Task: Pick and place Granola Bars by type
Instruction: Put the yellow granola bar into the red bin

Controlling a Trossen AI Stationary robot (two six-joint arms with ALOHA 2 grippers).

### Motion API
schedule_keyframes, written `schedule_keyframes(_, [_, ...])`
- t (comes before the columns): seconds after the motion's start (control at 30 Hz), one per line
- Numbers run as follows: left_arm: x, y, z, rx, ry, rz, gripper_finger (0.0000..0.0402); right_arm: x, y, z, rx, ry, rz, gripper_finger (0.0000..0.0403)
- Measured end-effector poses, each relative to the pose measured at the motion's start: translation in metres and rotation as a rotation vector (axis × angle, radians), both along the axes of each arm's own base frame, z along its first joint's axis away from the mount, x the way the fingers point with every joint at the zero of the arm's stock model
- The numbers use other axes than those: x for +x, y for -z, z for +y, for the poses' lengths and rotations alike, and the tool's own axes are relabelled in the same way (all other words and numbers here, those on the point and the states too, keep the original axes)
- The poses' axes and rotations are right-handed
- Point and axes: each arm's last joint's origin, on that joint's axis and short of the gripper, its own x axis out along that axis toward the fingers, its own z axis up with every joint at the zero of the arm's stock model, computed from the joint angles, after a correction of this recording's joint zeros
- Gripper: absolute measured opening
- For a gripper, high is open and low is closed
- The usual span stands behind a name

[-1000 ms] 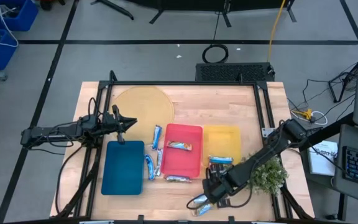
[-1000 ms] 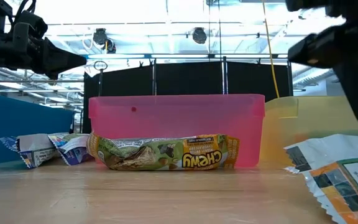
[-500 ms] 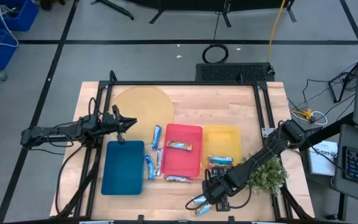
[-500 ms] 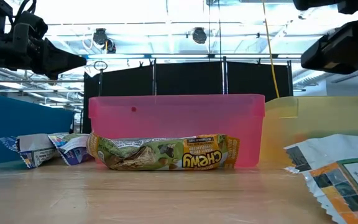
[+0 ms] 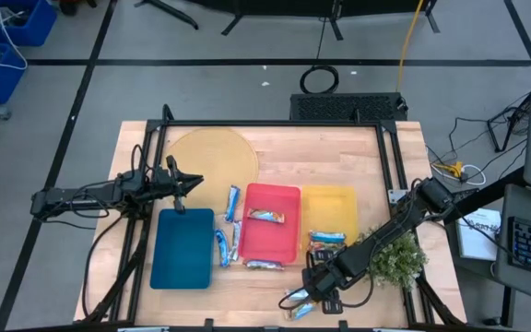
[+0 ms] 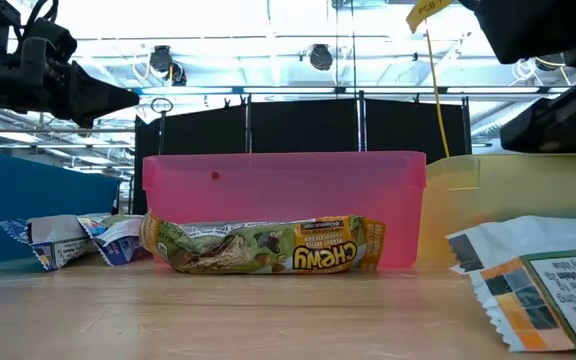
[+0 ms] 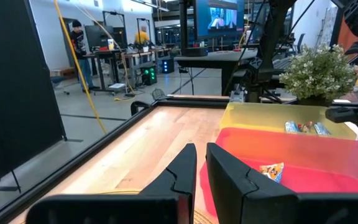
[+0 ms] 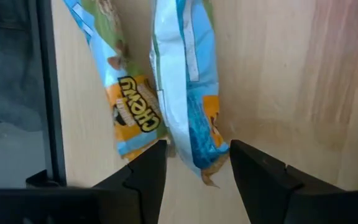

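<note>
Two light-blue foil bars [image 8: 132,106] [image 8: 185,93] lie side by side on the wood at the table's near edge [image 5: 298,301]. My right gripper [image 8: 194,171] [image 5: 313,291] is open above them, pointing down, its fingers on either side of one bar's end. Other bars lie left of the red tray [image 5: 232,201] [image 5: 223,247], in the red tray [image 5: 265,216], against its near wall [image 6: 268,245] and in the yellow tray [image 5: 326,238]. My left gripper [image 5: 188,182] [image 7: 201,168] is shut and waits above the blue tray's far edge. My right gripper comes from above, pointing down, with one light-blue bar's end [image 8: 199,158] in the gap between its open fingers [image 8: 149,167]. The bar lies flat on the table. I cannot tell whether either finger touches it.
The blue tray [image 5: 182,247], the red tray [image 5: 289,194] and the yellow tray [image 5: 330,201] sit in a row. A small potted plant [image 5: 396,260] stands right beside the right arm. A round yellow mat [image 5: 212,152] lies far left. Black frame rails edge the table.
In the low view my right gripper has moved up and out toward the picture's upper right. The bar on the wood nearest that camera has shifted a little toward the table's left and turned slightly. My left arm has kept still.
</note>
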Motion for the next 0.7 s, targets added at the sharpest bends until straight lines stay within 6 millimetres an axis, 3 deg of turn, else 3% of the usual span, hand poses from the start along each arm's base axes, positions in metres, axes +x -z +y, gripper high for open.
schedule_keyframes(0.13, [0.000, 0.000, 0.000, 0.000, 0.000, 0.000, 0.0047, 0.000, 0.000, 0.000, 0.000, -0.004, -0.001, 0.0126])
schedule_keyframes(0.33, [0.000, 0.000, 0.000, 0.000, 0.000, 0.000, 0.0047, 0.001, -0.001, 0.000, -0.011, -0.072, -0.031, 0.0019])
schedule_keyframes(0.53, [0.000, 0.000, 0.000, -0.001, -0.001, 0.000, 0.0047, 0.001, -0.006, 0.000, -0.023, -0.092, -0.079, 0.0010])
schedule_keyframes(0.7, [0.000, 0.000, 0.000, -0.001, -0.001, -0.001, 0.0047, -0.002, -0.036, -0.005, -0.020, -0.072, -0.207, 0.0007])
